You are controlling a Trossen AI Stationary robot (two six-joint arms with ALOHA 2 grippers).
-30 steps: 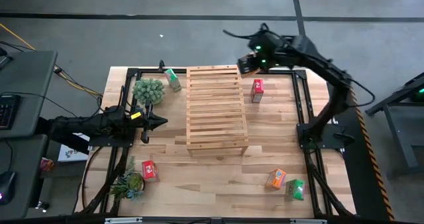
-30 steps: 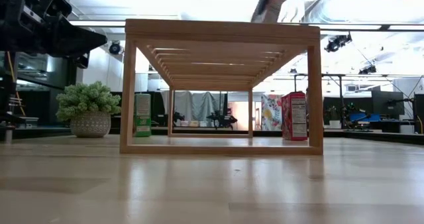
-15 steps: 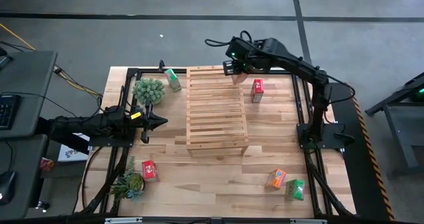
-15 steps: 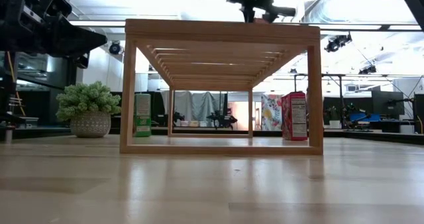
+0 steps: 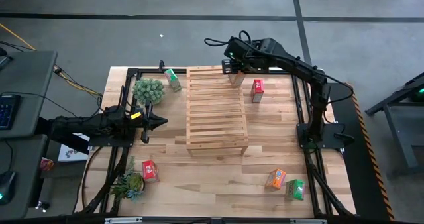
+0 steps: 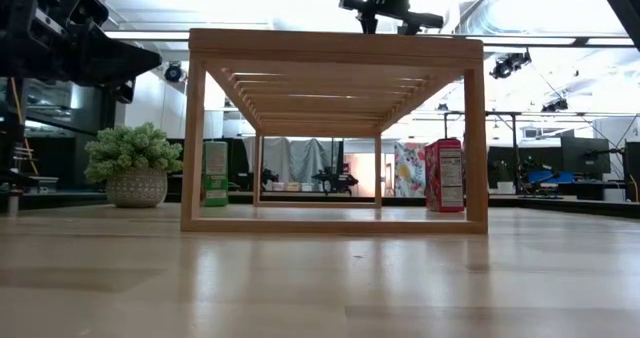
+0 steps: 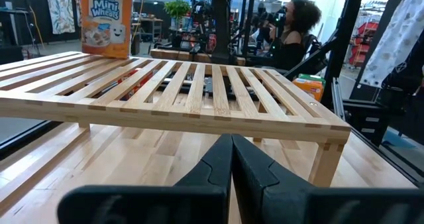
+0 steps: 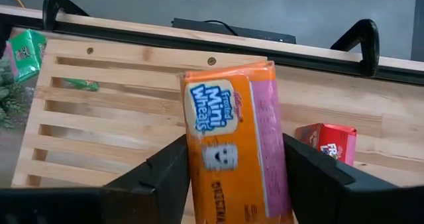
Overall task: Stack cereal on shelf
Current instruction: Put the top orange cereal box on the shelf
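Toward the upper middle of the high view the right gripper (image 5: pixel 236 70) hangs over the shelf (image 5: pixel 216 108) — its fingers open around the orange cereal box (image 8: pixel 233 151), centre frame in its wrist view, standing at upper left in the left wrist view, steady now that it is released.

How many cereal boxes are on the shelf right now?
1: an orange box at the shelf's far right corner, just released by the right gripper. Five others stand on the table.
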